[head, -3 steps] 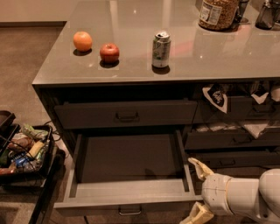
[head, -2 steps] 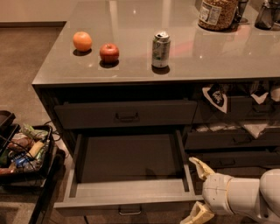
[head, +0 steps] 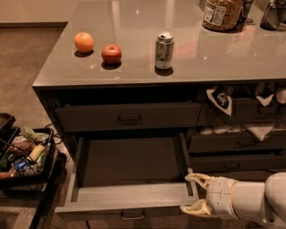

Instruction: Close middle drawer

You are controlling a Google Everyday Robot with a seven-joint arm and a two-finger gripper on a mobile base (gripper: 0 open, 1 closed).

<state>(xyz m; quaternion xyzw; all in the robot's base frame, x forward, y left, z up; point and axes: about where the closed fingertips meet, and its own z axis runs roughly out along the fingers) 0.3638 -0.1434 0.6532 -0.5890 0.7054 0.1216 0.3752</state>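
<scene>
The middle drawer (head: 129,190) is pulled far out from the dark grey cabinet, its plain grey inside bare, with a small bar handle (head: 132,216) on its front at the bottom edge of the view. My gripper (head: 193,193) is at the drawer's front right corner, just outside its right wall. Its two pale fingers (head: 196,178) are spread apart with the drawer's edge between them. The white arm comes in from the lower right.
The shut top drawer (head: 128,117) sits above. On the counter (head: 214,58) stand an orange (head: 83,42), an apple (head: 111,54), a can (head: 164,50) and a jar (head: 222,13). Drawers with snack bags (head: 220,99) are at the right. A black bin of items (head: 24,154) stands left.
</scene>
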